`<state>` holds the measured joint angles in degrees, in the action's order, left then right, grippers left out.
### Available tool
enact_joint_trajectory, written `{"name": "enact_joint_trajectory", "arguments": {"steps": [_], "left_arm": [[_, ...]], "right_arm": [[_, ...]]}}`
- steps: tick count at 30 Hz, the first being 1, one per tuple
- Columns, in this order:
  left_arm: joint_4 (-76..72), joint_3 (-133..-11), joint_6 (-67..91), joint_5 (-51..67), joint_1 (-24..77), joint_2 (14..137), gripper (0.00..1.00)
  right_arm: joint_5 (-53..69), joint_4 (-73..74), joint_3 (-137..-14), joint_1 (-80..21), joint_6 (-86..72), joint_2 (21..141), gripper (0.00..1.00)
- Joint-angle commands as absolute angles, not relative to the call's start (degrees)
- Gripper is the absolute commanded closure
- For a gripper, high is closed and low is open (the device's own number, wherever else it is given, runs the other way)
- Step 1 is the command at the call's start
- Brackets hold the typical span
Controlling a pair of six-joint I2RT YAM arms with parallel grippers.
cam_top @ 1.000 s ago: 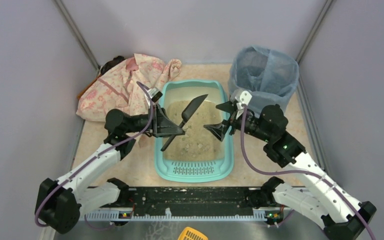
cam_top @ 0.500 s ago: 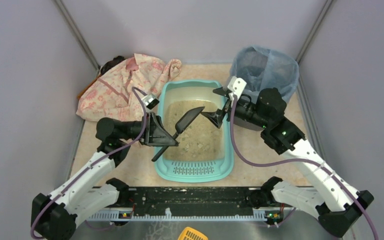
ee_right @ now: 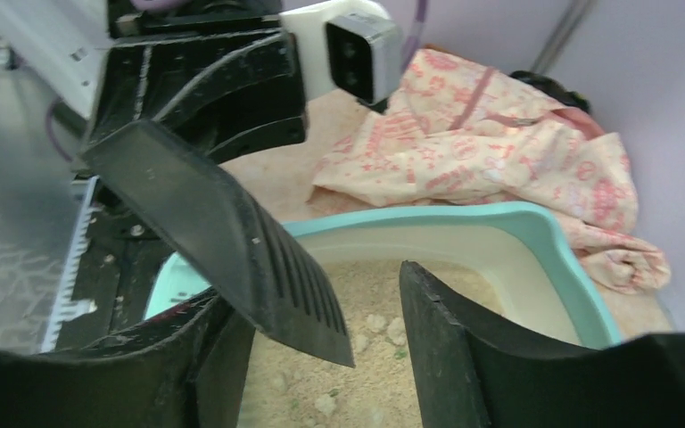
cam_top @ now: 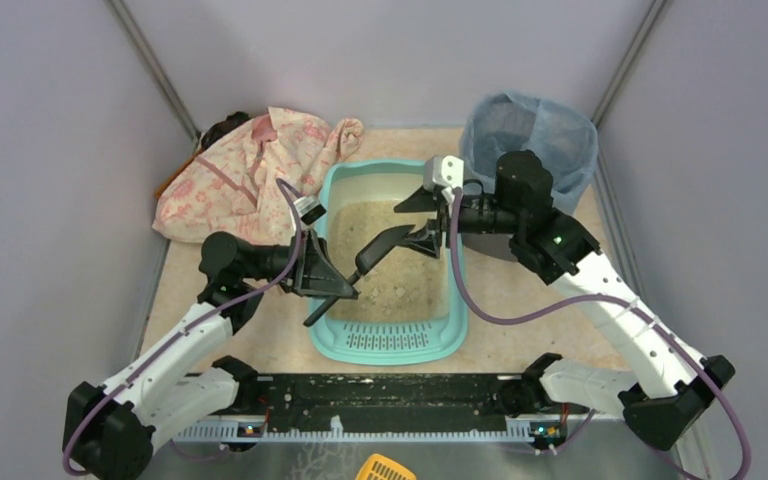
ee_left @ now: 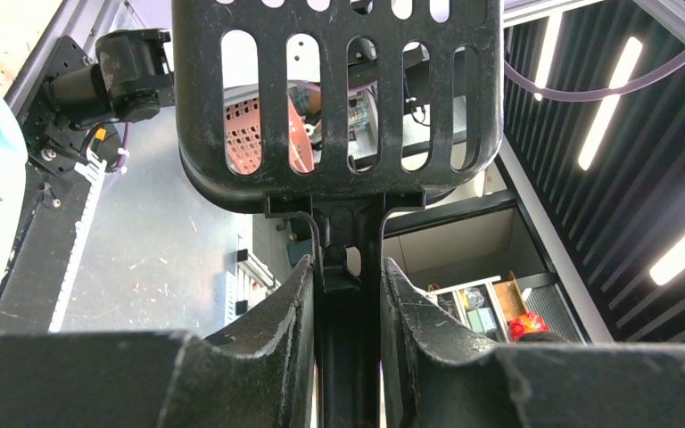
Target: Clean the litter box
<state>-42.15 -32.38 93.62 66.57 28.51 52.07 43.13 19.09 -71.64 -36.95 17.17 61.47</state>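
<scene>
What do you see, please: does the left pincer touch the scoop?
Touching. In the left wrist view the left pincer clamps the black scoop by its handle, fingers against both sides.

Plain lilac walls are enclosing a beige desk; ceiling light strips are glowing at two o'clock.

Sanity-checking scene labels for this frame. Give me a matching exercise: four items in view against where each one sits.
Things:
1. litter scoop
2. floral cloth
3. bin with blue bag
4. litter box

Places:
A. far right corner
B. centre of the scene
C. clamped in the left claw
D. far left corner

Pairs: 1-C, 2-D, 3-A, 4-B
</scene>
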Motion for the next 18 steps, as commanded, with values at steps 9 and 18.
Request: {"name": "enact_joint_trajectory", "arguments": {"steps": [9,18], "left_arm": [[-37.36,-36.08,87.09,67.05,28.60,51.70,0.85],[26.17,-58.73,41.34,41.51,28.74,49.83,0.17]], "right_arm": [[49.72,17.32,-69.12,-36.90,16.55,58.36,1.00],[39.41,10.02,-66.46,-36.74,7.25,57.74,1.00]]}}
